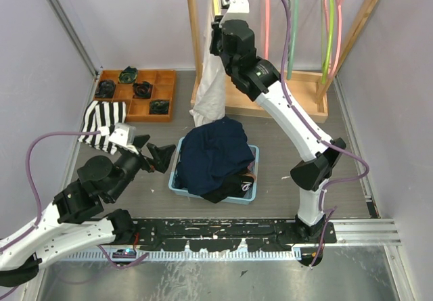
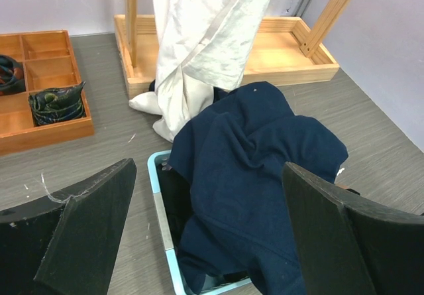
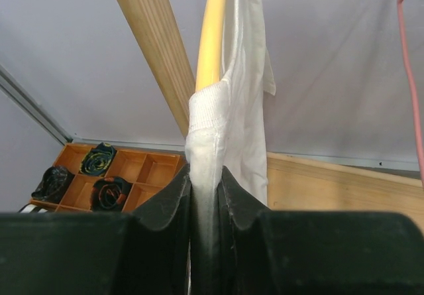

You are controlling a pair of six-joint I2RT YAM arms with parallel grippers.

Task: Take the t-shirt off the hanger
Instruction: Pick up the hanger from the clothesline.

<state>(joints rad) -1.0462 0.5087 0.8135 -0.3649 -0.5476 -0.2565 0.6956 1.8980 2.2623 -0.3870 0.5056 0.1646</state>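
The walls are pale purple and the surface is gray, with a wooden rack (image 1: 191, 24) standing at the far side. The right gripper (image 3: 205, 176) is up at the left end of that rack. Its jaws are narrow and pinch the thick neck edge of the white t-shirt (image 3: 242, 103). The t-shirt hangs on the yellow hanger (image 3: 211, 36), and the hanger goes up right behind the pinched cloth. The long bottom of the shirt drops down to the surface, just beside the blue basket (image 2: 159, 202). A dark blue garment (image 2: 258, 176) is heaped in that basket. The left gripper (image 2: 209, 176) hovers just left of the basket, with its jaws wide and holding nothing.

I think the step now is to pull the neck off the hanger. To do it well, the pinch should hold only cloth, not the yellow bar. The pull should go sideways past the hanger's end, and slowly, so the hanger does not swing or jump off the rack. The left gripper could take the loose bottom if it drags.
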